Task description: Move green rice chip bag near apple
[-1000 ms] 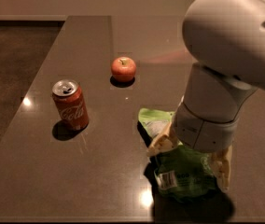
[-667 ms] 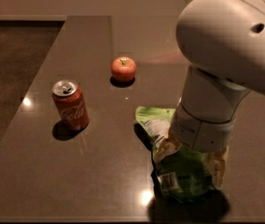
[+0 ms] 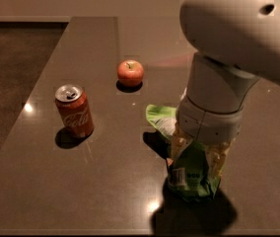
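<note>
Gripper (image 3: 199, 154) leftward, around bag (image 3: 195, 174) (half-hidden)

Red Coca-Cola can (image 3: 74, 111): upright, tab end up, toward 9 o'clock on the dark glossy table (image 3: 95, 191). Gripper (image 3: 197, 159): 4 o'clock from can, well apart.
</note>
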Tool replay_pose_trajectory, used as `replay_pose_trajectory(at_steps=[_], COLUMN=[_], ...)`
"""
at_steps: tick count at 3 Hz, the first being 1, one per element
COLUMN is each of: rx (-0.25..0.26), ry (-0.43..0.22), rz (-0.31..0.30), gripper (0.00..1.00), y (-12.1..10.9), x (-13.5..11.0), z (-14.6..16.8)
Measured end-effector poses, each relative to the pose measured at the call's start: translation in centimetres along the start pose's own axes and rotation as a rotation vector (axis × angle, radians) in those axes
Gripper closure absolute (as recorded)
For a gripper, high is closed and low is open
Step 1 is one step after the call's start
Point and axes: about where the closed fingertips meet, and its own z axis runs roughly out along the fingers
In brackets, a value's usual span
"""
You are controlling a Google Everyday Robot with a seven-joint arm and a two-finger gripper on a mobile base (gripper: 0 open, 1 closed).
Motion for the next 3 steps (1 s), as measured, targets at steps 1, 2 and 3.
replay_pose_trajectory(at_steps=[1, 2, 3], rx=[0.055, 0.117, 0.167], ry=[0.012, -0.006, -0.023], rz=[0.069, 0.172, 0.267], gripper=[1.0, 1.0, 1.0], y=[-2.1, -4.8, -7.4], x=[1.4, 3.4, 5.3], z=[-1.7, -3.5, -4.8])
